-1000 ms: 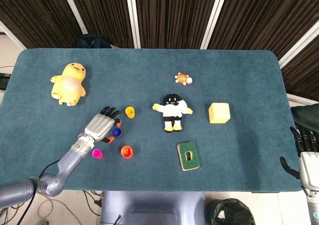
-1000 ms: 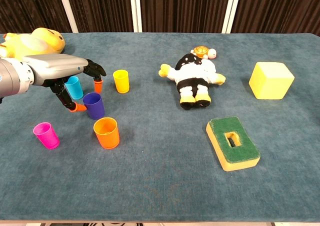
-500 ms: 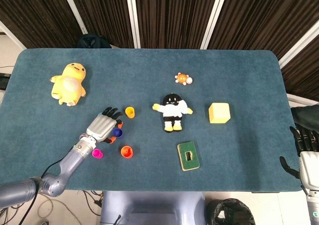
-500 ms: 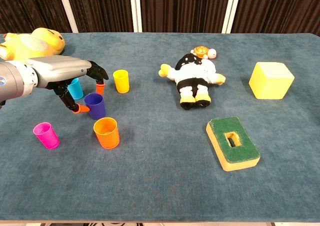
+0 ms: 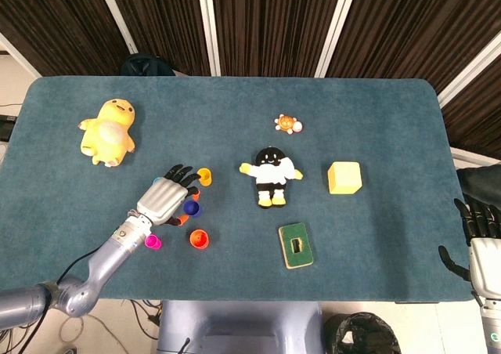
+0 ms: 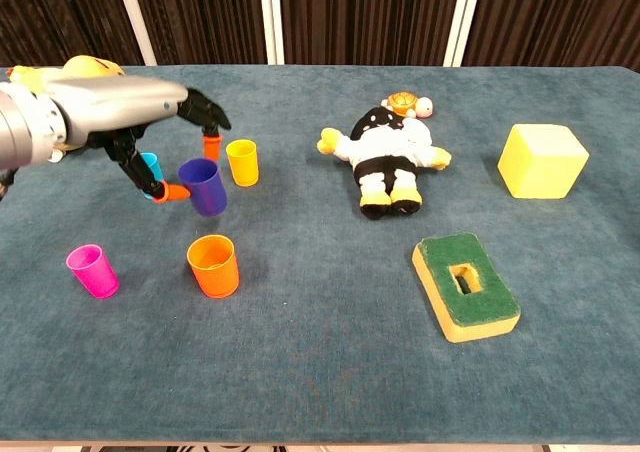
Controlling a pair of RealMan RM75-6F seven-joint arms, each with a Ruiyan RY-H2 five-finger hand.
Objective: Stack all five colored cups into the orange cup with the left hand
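While the left hand [image 6: 150, 137] hangs over the near-left part of the blue-green felt table [image 6: 330, 352], it pinches a small purple plastic cup [image 6: 204, 186] between thumb and a fingertip, the other fingers spread above it. In the chest view the cup looks lifted off the cloth and tilted slightly. Just behind the hand, a light-blue plastic cup [image 6: 150, 164] shows only partly, hidden by the fingers. A yellow plastic cup [image 6: 241, 162] stands upright just right of the purple one, apart from it. The orange plastic cup [image 6: 214, 265] stands upright nearer the front edge, below the held cup, mouth up. A magenta plastic cup [image 6: 92, 270] stands to its left — well apart from it.

The right hand [image 5: 479, 232] sits off the table's right edge in the head view, fingers loosely apart, holding nothing.

Elsewhere lie a yellow plush duck [image 5: 108, 131], a black-and-white plush doll [image 6: 392, 156], a small orange turtle toy [image 5: 288, 123], a yellow foam cube [image 6: 541, 160] and a green-topped yellow sponge [image 6: 465, 286] — all clear of the cups.
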